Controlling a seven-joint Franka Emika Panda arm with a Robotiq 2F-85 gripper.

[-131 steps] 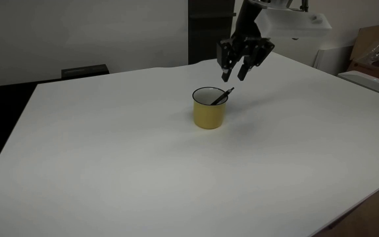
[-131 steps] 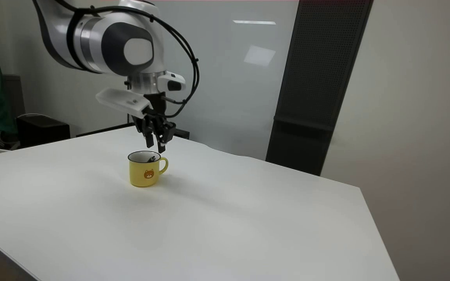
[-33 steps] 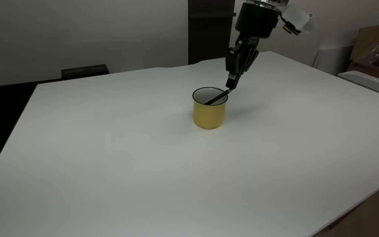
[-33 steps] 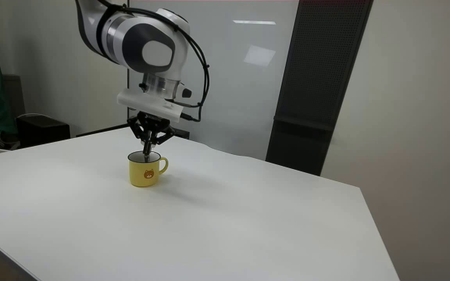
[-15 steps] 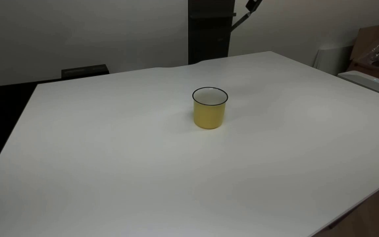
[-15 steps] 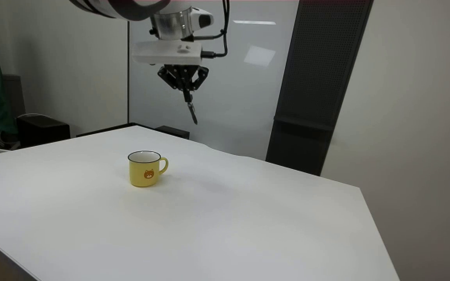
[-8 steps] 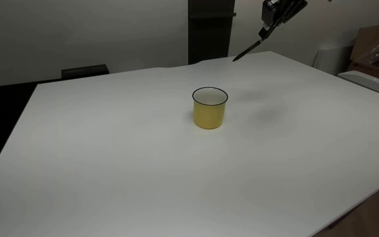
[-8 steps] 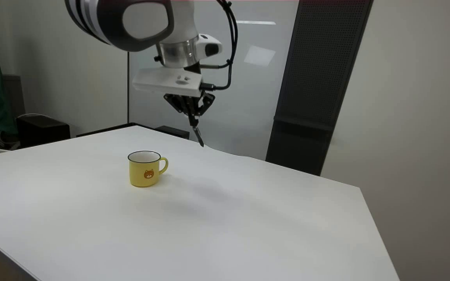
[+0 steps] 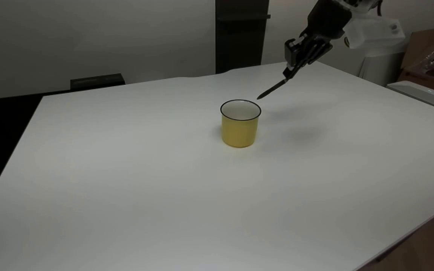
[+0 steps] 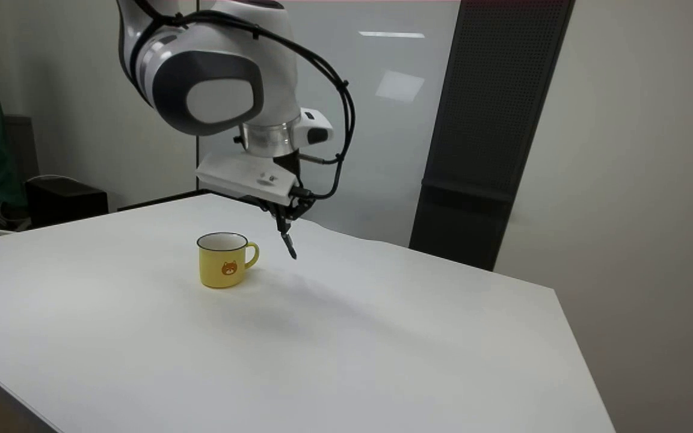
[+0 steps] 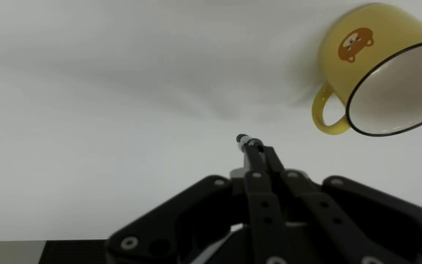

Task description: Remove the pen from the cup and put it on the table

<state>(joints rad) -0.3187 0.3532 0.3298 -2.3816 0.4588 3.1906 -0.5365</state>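
Observation:
The yellow cup [image 9: 239,131] stands upright on the white table [image 9: 145,180]; its inside shows no pen in either exterior view. In an exterior view the cup [image 10: 219,270] shows its handle and a bear print. My gripper [image 9: 288,73] is shut on the dark pen [image 9: 271,89], which slants down from the fingertips. The pen [image 10: 288,243] hangs beside the cup's handle side and appears above the table. In the wrist view my fingertips [image 11: 264,150] pinch the pen [image 11: 245,140], with only its end visible; the cup [image 11: 372,47] is at upper right.
The table's far edge [image 10: 376,240] runs behind the gripper. A dark panel [image 10: 497,120] stands behind the table. A cardboard box [image 9: 428,56] and a white tray-like object [image 9: 424,93] are beyond the table's edge. The cup is the nearest obstacle.
The gripper closed on the pen in the cup and lifted it out high. Over the last half second it has come down with the pen towards the table beside the cup. The cup has not moved.

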